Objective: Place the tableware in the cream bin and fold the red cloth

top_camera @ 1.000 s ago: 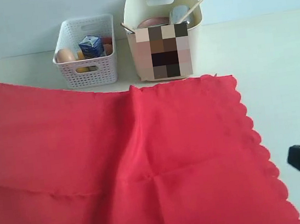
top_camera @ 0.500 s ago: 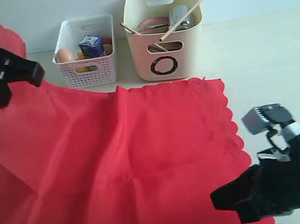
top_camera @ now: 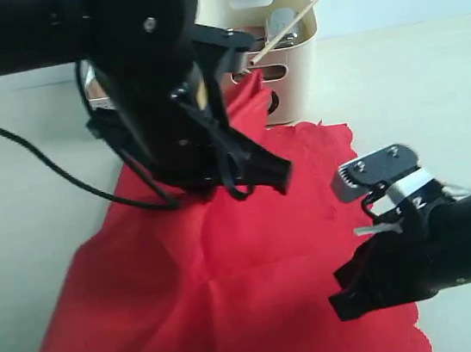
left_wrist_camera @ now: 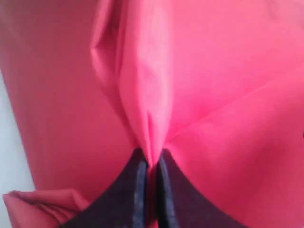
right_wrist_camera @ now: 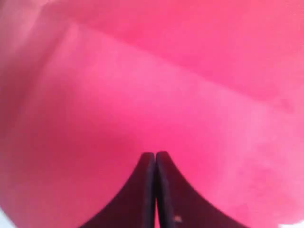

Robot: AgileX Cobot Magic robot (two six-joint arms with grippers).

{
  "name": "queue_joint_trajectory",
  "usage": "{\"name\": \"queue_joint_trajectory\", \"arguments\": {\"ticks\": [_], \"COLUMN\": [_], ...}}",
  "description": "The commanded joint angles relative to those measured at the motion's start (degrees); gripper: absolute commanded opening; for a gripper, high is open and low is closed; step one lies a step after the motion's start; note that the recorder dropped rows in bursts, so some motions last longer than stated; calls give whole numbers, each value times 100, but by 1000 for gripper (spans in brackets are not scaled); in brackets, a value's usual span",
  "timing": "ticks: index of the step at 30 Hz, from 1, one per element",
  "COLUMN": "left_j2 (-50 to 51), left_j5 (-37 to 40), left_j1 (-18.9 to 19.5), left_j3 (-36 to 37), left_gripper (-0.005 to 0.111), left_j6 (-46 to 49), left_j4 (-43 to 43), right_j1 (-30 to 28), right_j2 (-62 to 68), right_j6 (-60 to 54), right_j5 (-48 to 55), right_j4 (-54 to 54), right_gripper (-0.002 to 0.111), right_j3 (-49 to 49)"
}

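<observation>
The red cloth [top_camera: 233,289] lies across the table, its far left part lifted and drawn toward the right. My left gripper [top_camera: 277,173] is shut on the red cloth, and a ridge of cloth [left_wrist_camera: 147,109] runs up into its jaws [left_wrist_camera: 151,159]. Low at the right, my right gripper [top_camera: 343,299] sits over the cloth. Its jaws [right_wrist_camera: 155,156] are shut, with flat red cloth [right_wrist_camera: 156,85] beyond the tips. The cream bin [top_camera: 295,64] stands at the back, holding a chopstick [top_camera: 293,22] and a steel cup [top_camera: 278,21]. The other tableware is hidden.
My left arm [top_camera: 136,76] crosses the back of the scene and hides most of the white perforated basket [top_camera: 93,97]. Bare table [top_camera: 11,188] lies to the left of the cloth and to the right [top_camera: 431,81] of the bin.
My left arm has swung from the far left to the middle, dragging the cloth's left part up and rightward. The right arm has come down and moved leftward in over the cloth.
</observation>
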Motion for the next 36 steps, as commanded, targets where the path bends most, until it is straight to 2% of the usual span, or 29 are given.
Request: {"name": "queue_joint_trajectory", "arguments": {"ticks": [1,6,9,10,11,13,14,15,17,19,22,25,26,27,31,36], "left_j2": [517,1049,1260,1277,1271,1243,1187,1113,977,760,352,-84,-245,-396,-650,-359], "left_j5": [-336,-449,-961,-1072,-1113,-1129,-1027,-872,-622,-366,165,672,820,865,865,669], "left_j1": [-364,-379,-355,-355,-355,-355,-355,-355,-355,-355,-355,-346,-333,-297,-15,334], "left_j3": [-684,-1183,-1262,-1262,-1262,-1262,-1262,-1262,-1262,-1262,-1220,-1034,-897,-724,95,1464], "left_gripper": [0,0,0,4,10,39,64,82,92,89,67,25,7,2,3,3], "left_j6": [-105,-282,-415,-415,-392,-392,-378,-132,152,232,258,225,159,97,134,234], "left_j4": [-26,29,128,213,213,225,238,278,319,466,905,1492,1700,1849,1734,891], "right_j1": [9,9,9,9,9,9,9,9,9,9,9,9,9,9,9,9], "right_j2": [-1270,-2481,-2935,-2972,-2984,-2984,-2984,-2984,-2984,-2984,-2984,-2984,-2984,-2984,-2984,-2984], "right_j6": [2112,2495,2495,2495,2473,2473,2423,2423,2411,2411,2399,2398,2398,2398,2398,2398], "right_j5": [-1032,-1558,-2186,-2256,-2280,-2280,-2280,-2280,-2280,-2280,-2280,-2189,-2175,-2154,-2065,-1978], "right_j4": [-1759,-2109,-2085,-2007,-1971,-1958,-1958,-1958,-1958,-1958,-1958,-1958,-1958,-1958,-1958,-1958], "right_gripper": [0,0,0,0,0,0,0,0,0,0,0,0,0,0,0,0], "right_j3": [100,293,612,644,668,668,668,668,668,668,668,668,668,668,668,668]}}
